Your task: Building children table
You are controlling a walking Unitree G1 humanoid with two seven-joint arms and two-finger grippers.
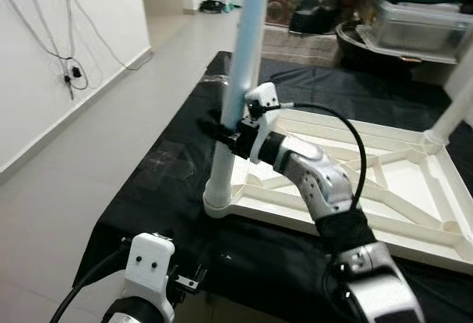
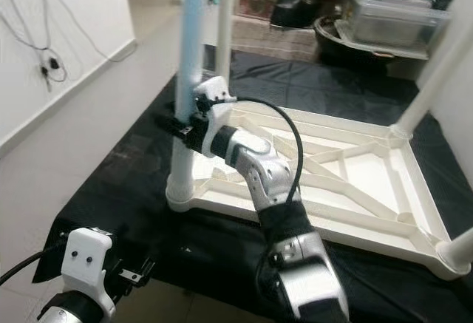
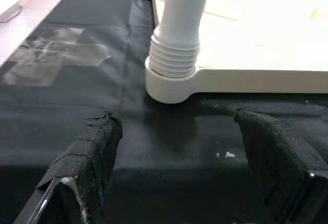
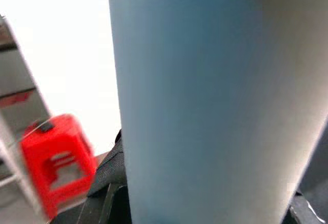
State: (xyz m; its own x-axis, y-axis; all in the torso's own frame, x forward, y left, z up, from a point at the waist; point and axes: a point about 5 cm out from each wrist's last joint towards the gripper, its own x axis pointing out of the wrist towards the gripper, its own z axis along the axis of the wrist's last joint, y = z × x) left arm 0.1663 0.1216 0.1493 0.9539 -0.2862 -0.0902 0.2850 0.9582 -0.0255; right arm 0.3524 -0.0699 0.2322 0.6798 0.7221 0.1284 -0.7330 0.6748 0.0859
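A white children's tabletop [image 1: 399, 190] lies upside down on a black cloth [image 1: 170, 190], ribbed underside up. At its near left corner a pale blue-white leg [image 1: 240, 64] stands upright in the corner socket [image 1: 222, 201], ribbed collar just above the socket rim. The right end effector [image 1: 222, 129] is clamped around this leg partway up, 2 black fingers on either side of the tube. Another white leg [image 2: 432, 79] rises from the far right corner, and a third stub shows at the near right corner [image 2: 458, 249].

The left end effector [image 3: 174, 147] hovers low over the cloth just before the socket, fingers [image 3: 87, 157] spread apart and holding nothing.

Beyond the cloth stand a lidded plastic bin [image 1: 414, 20] and dark clutter. Cables [image 1: 70, 72] hang on the white wall at left. A red stool [image 4: 56, 157] appears in the right wrist view.
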